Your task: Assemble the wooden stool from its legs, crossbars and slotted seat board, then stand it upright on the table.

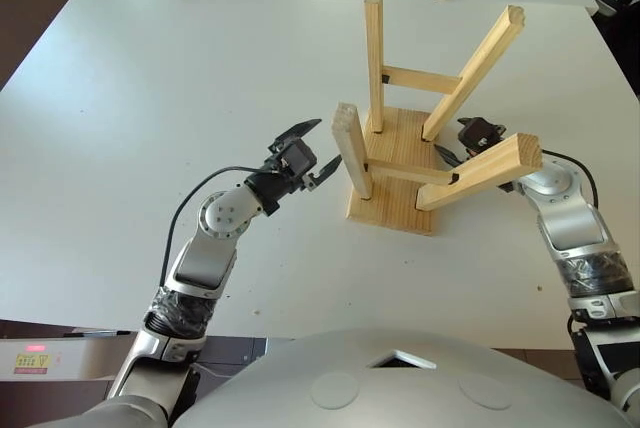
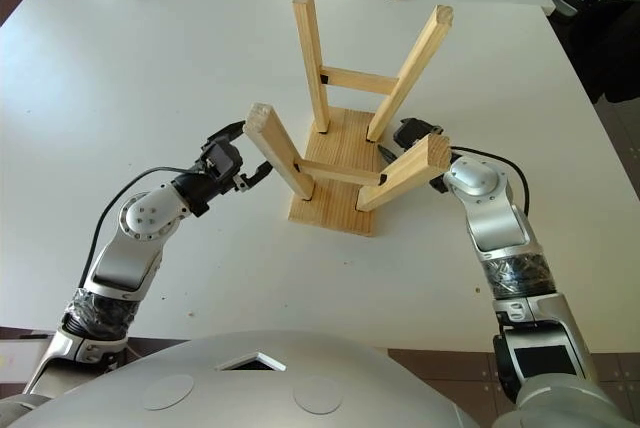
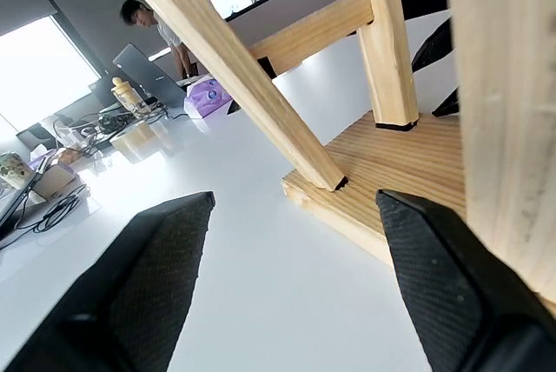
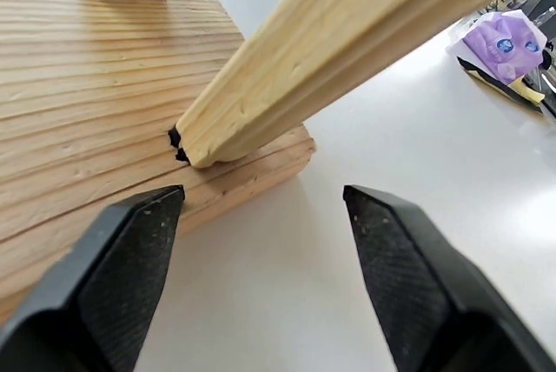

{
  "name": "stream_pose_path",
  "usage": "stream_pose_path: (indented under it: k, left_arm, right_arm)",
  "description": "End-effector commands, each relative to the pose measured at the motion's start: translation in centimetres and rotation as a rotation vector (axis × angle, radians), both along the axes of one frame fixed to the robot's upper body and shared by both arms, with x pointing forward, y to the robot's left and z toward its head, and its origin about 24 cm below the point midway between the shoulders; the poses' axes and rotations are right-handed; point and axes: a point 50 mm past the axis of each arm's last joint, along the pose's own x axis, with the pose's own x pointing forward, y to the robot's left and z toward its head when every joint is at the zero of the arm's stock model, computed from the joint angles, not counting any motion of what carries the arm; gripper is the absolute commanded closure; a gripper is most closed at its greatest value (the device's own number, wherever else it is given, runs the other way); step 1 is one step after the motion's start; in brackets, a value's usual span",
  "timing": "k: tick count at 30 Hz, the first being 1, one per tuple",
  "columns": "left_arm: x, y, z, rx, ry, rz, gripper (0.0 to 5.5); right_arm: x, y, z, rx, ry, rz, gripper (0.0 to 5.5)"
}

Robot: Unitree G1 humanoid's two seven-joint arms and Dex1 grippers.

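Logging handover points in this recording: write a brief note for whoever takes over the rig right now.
Left gripper: open, empty, beside the near left leg.
Right gripper: open, empty, at the seat board's right edge by the near right leg.
Things: stool upside down on the table, seat board flat, four legs pointing up, the right two leaning outward, two crossbars joining them in pairs.
Done: legs and crossbars look fitted.
Left: check the leaning legs are seated, then turn the stool onto its legs.
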Motion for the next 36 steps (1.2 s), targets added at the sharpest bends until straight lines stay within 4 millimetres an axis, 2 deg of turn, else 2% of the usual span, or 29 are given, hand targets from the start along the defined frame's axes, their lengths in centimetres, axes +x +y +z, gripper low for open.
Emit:
stream_pose_path:
  k: [1, 4, 8, 13, 18, 21, 24, 27, 30, 36]
  left_arm:
    - [1.7, 1.8, 0.8, 0.047, -0.045, 0.037, 2.02]
    - [2.6, 3.7, 0.8, 0.086, -0.047, 0.081, 2.02]
    - [2.5, 5.4, 0.4, 0.135, -0.026, 0.077, 2.02]
    - [2.3, 5.9, 0.4, 0.163, -0.016, 0.051, 2.02]
    - [2.0, 5.7, 0.4, 0.179, 0.001, 0.006, 2.02]
    - [1.9, 5.4, 0.2, 0.180, 0.012, -0.018, 2.02]
    - [1.7, 5.0, 0.0, 0.176, 0.019, -0.028, 2.02]
    - [1.8, 4.2, 0.0, 0.173, 0.016, -0.055, 2.02]
    - [2.0, 3.3, 0.5, 0.148, 0.000, -0.065, 2.02]
    - [1.2, 1.6, 1.1, 0.131, -0.026, -0.113, 2.02]
  right_arm:
    - [0.8, 0.4, -0.7, -0.031, 0.024, 0.025, 2.10]
    - [1.5, -0.2, -0.9, -0.067, 0.028, 0.039, 2.10]
    - [2.4, -0.2, -1.4, -0.087, 0.044, 0.057, 2.10]
    - [3.1, 0.2, -2.0, -0.076, 0.051, 0.067, 2.10]
    - [3.4, 1.3, -2.3, -0.055, 0.049, 0.110, 2.10]
    - [3.9, 3.1, -1.8, 0.009, 0.034, 0.168, 2.10]
    - [4.6, 5.8, -1.2, 0.107, 0.035, 0.256, 2.10]
    - [4.5, 7.9, -0.3, 0.190, 0.052, 0.364, 2.10]
    - [4.9, 7.3, 0.5, 0.176, 0.036, 0.360, 2.10]
    - [6.4, 3.2, 1.5, 0.095, -0.036, 0.166, 2.10]
